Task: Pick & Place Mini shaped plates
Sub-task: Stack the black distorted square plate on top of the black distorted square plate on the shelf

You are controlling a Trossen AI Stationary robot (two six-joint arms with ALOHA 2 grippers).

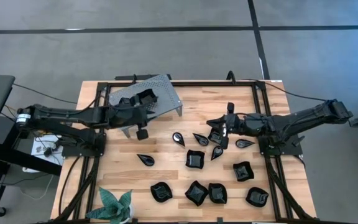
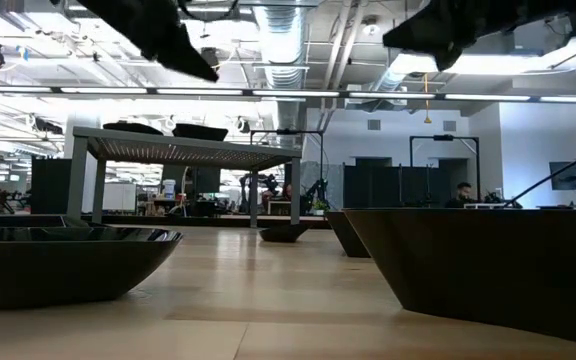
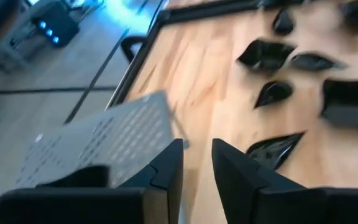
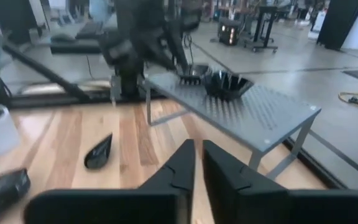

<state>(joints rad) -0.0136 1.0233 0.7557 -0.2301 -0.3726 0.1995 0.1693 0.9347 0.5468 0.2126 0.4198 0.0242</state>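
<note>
Several glossy black mini plates lie flat on the wooden table, among them teardrops [image 1: 178, 137] [image 1: 145, 159] and squarish ones [image 1: 195, 159] [image 1: 243, 170]. Two more sit on top of the grey perforated stand [image 1: 163, 93], one of them a ruffled dish [image 4: 227, 84]. My left gripper [image 1: 143, 132] [image 3: 197, 149] hangs in the air by the stand's near edge, fingers a narrow gap apart and empty. My right gripper [image 1: 219, 126] [image 4: 199, 149] is raised over the middle plates, pointing toward the stand, shut and empty.
A green plant [image 1: 115, 205] stands at the table's near left edge. Black frame rails [image 1: 257, 106] run along the table's sides. Bare wood lies between the stand and the plates [image 1: 166, 152]. In the low view, large dishes [image 2: 58, 260] [image 2: 488, 260] fill the foreground.
</note>
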